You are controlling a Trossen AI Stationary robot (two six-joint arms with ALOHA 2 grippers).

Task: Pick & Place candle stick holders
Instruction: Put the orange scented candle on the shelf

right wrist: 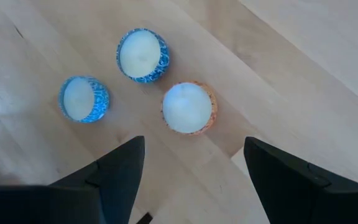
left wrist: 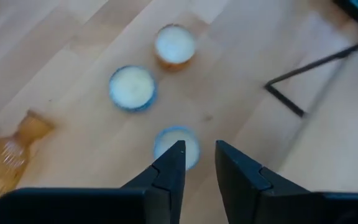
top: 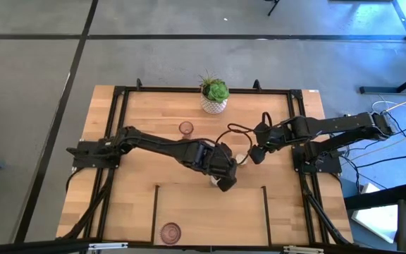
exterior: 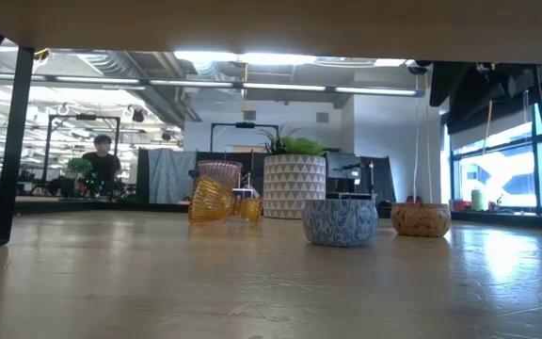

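Three cream-white holders stand close together on the table: one with an orange-brown wall (right wrist: pixel 188 107) and two with blue patterned walls (right wrist: pixel 142 55) (right wrist: pixel 82 98). The amber glass holder (left wrist: pixel 11 155) lies on its side beside them and also shows in the low view (exterior: pixel 213 200). One pink glass holder (top: pixel 185 128) stands at mid-table and another (top: pixel 170 231) near the front edge. My left gripper (left wrist: pixel 199 155) hovers over the nearest blue holder (left wrist: pixel 176 144), its fingers a little apart and empty. My right gripper (right wrist: pixel 191 155) is wide open above the orange-brown holder.
The green plant in its white patterned pot (top: pixel 214 97) stands at the far middle of the table. A raised wooden shelf on black metal legs stands at the table's near side. A person (exterior: pixel 102 160) sits far off in the room behind.
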